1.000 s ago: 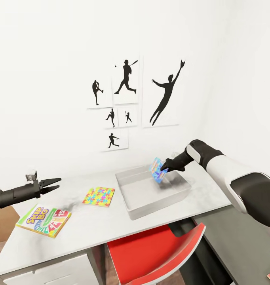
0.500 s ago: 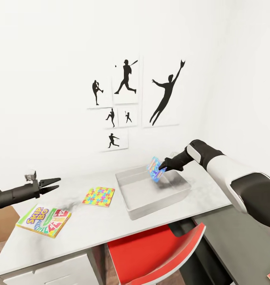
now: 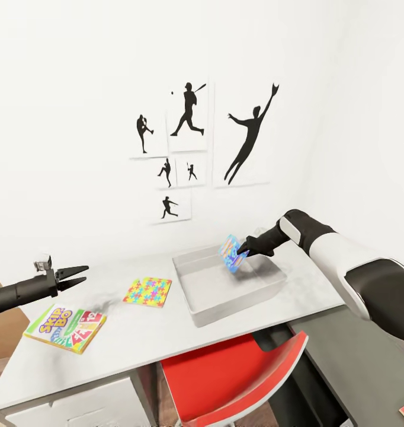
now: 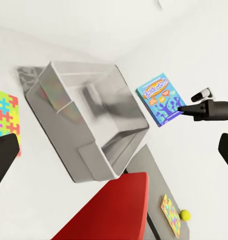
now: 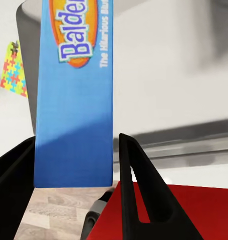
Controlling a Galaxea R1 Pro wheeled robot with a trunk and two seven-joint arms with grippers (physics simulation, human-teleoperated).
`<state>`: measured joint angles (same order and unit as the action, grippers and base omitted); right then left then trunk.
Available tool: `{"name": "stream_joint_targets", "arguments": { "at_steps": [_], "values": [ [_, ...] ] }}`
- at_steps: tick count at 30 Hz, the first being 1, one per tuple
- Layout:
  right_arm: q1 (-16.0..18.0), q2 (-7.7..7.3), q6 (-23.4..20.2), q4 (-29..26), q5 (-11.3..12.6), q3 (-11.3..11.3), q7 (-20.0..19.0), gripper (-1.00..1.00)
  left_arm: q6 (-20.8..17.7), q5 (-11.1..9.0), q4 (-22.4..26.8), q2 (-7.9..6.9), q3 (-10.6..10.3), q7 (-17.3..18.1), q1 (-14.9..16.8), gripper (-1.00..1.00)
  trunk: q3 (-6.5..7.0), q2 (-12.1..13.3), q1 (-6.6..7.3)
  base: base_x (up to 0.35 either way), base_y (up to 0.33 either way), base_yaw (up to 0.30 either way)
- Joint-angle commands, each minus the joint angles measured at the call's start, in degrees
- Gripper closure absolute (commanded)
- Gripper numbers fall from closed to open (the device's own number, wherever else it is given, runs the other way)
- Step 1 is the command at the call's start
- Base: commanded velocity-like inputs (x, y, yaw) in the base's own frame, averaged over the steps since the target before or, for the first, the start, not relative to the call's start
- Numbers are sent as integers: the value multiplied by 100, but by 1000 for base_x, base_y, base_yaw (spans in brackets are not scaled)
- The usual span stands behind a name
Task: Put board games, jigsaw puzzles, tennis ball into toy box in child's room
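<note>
Toy box [image 3: 193, 296] on table [image 3: 137, 341]; jigsaw puzzle [image 3: 147, 292] left of it, Skip-Bo box [image 3: 66, 328] farther left.

— Any print you can read?
— The blue box [image 5: 73, 95] between my right fingers says "Balder…" and "The Hilarious Blu…"; the box [image 3: 66, 328] under my left gripper [image 3: 77, 276] says "SKIP-BO".

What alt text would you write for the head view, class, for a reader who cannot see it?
The right gripper holds a blue board game tilted above the grey toy box on the pale table. The open left gripper hovers above a Skip-Bo box, near a jigsaw puzzle.
</note>
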<state>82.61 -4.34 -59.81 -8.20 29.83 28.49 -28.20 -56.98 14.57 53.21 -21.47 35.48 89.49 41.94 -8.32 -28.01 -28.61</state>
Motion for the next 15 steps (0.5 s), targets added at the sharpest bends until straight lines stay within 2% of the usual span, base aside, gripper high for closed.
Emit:
{"name": "stream_joint_targets", "arguments": {
  "at_steps": [1,8,15],
  "values": [
    [7,-5,-14,-6,22,44,-28,100,-59,58,5,3,12,51,7,-100,-21,-12,-3,0,0,0],
    [8,-5,-12,-6,17,43,-28,100,-76,55,5,1,27,51,7,-100,-88,-12,-3,0,0,0],
    [7,-5,-7,-6,19,41,-28,100,-85,54,0,2,121,51,7,-100,-28,269,151,0,0,0]
  ]
}}
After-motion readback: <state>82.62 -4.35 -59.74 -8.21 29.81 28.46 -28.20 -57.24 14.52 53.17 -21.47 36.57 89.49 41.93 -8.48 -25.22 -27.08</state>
